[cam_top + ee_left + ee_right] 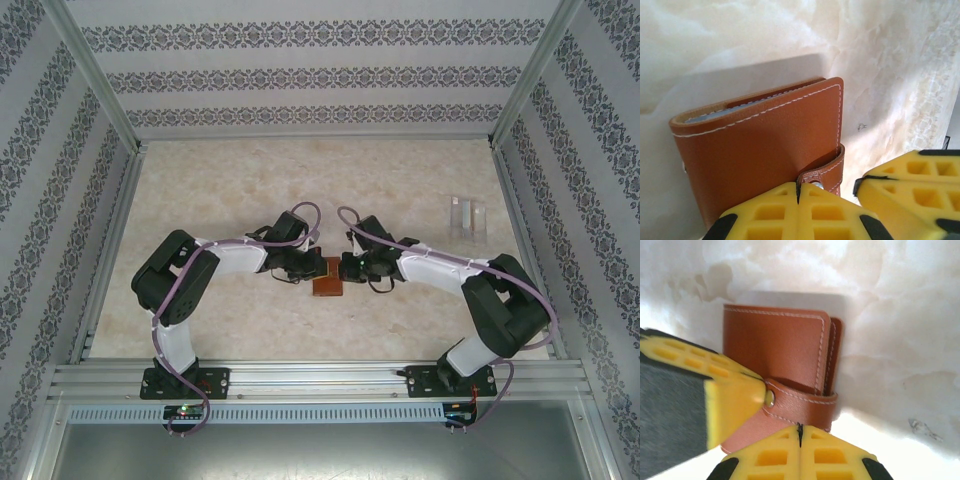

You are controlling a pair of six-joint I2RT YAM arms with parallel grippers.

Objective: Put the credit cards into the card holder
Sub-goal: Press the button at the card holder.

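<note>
My left gripper (797,200) has its pocketed yellow fingers pressed together on thin leather, tips at the snap tab of the card holder (760,145). It is smooth brown leather with white stitching, folded shut on the marbled table (220,200) between my arms, long side running away from my bases. My right gripper (800,437) is pressed shut and empty at the tab; my left wrist camera catches grey-blue lining at the holder's open edge, and from above a clear plastic case (466,217) sits well off to the right.

The brown leather holder (765,145) is seen folded shut, tab snapped, laid flat between left claw (798,192) and right claw (800,432).
</note>
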